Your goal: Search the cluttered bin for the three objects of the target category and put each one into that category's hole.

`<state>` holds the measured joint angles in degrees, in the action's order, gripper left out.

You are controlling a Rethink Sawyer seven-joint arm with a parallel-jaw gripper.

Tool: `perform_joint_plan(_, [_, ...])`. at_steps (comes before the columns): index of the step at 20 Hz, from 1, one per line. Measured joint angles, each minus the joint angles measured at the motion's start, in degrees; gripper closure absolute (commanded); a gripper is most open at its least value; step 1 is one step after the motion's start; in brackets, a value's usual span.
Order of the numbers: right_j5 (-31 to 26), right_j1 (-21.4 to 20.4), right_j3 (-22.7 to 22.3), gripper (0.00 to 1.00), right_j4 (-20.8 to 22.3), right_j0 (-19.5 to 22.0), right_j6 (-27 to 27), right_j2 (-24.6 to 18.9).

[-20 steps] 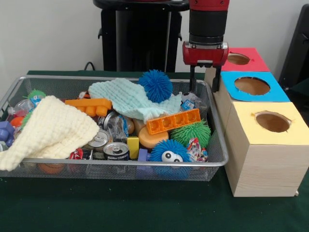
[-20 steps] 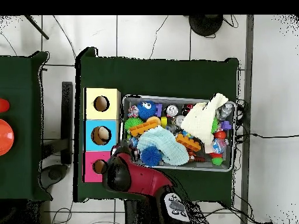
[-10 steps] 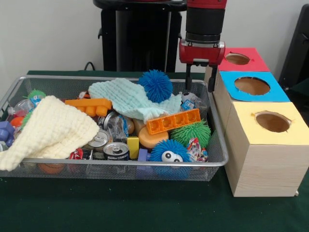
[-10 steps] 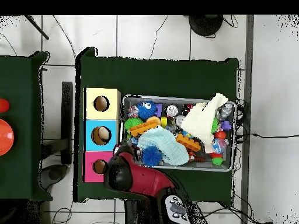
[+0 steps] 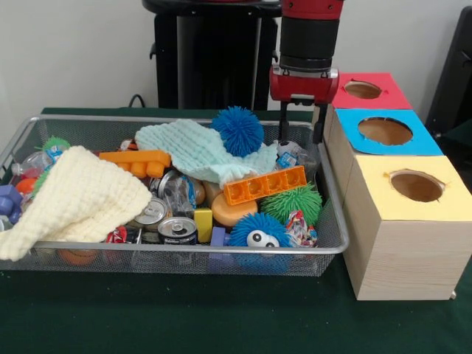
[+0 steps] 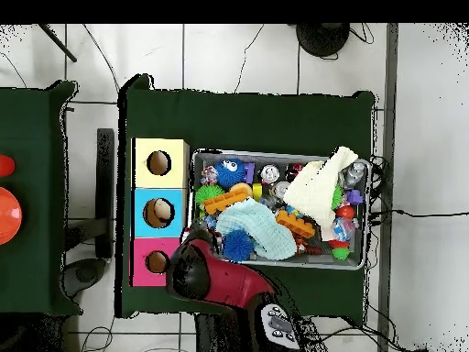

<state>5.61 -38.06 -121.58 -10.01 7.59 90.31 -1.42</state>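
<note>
— Where's your gripper now?

— Mine hangs over the bin at the corner nearest the red-topped box, fingers spread, nothing between them.

— Which step?

— Searching, I'd judge. The blue spiky ball sits just beside me on the mint cloth.

— Next?

— Pick a target, descend straight, mind the rim and the clutter underneath.

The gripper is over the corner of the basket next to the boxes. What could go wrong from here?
The gripper hangs open close to the basket rim and the blue-topped box, so going straight down it may hit either. The blue spiky ball sits loose on the green cloth and may roll if nudged.
</note>
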Motion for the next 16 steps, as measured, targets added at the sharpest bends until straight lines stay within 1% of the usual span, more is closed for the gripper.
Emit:
perform_joint_plan(7, [1.85,1.37,0.01,0.0,0.0,-0.02,0.0,0.0])
perform_joint_plan(16, [7.7,2.76,0.02,0.0,0.11,1.02,0.0,-0.11])
